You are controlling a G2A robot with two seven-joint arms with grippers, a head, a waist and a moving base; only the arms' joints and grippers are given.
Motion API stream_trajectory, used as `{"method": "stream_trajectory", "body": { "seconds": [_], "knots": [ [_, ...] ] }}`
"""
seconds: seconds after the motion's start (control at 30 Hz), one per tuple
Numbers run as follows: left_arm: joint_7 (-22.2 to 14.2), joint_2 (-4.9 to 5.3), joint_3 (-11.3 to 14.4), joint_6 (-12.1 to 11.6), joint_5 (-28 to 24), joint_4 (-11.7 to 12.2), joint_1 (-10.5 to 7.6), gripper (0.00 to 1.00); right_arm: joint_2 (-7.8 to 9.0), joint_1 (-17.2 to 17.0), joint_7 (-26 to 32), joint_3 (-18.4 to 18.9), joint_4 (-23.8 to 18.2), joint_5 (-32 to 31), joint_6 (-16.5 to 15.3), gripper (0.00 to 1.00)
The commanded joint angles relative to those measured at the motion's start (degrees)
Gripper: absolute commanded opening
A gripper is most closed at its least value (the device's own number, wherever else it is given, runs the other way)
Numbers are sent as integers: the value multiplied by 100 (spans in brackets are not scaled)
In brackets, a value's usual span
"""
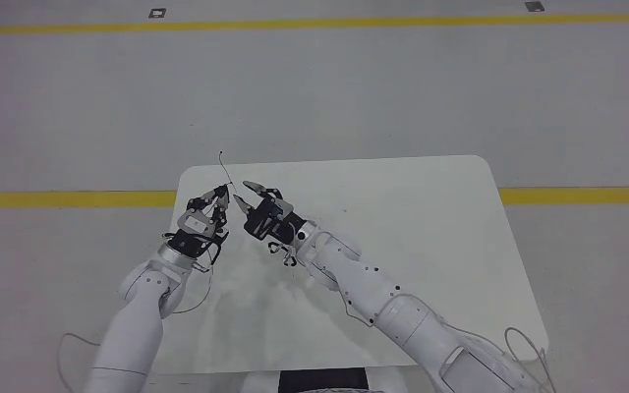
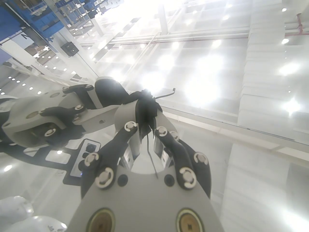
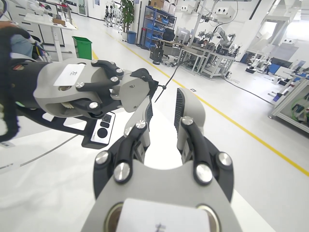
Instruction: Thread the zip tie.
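Right gripper (image 3: 166, 101) is partly open beside the left gripper (image 3: 150, 84).
The left one pinches the zip tie (image 3: 170, 79) over the table (image 1: 423, 226) corner.

White table (image 1: 423, 196) on pale floor (image 1: 295, 88); yellow floor lines (image 1: 295, 23); green bin (image 3: 82, 48), blue shelving (image 3: 155, 24) behind.
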Motion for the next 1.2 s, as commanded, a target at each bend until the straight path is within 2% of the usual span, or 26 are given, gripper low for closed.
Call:
{"method": "stream_trajectory", "body": {
  "seconds": [0.0, 0.77, 0.83, 0.93, 1.17],
  "knots": [
    [0, 0, 0, 0, 0, 0, 0, 0, -9, -2, -4, 11, -1, -14, -8, 22],
    [0, 0, 0, 0, 0, 0, 0, 0, -184, 180, -43, -34, 288, -35, 22, 15],
    [0, 0, 0, 0, 0, 0, 0, 0, -202, 197, -52, -39, 325, -35, 33, 11],
    [0, 0, 0, 0, 0, 0, 0, 0, -224, 209, -52, -43, 364, -35, 50, 0],
    [0, 0, 0, 0, 0, 0, 0, 0, -218, 252, -18, -107, 484, -35, 78, 0]
  ]
}}
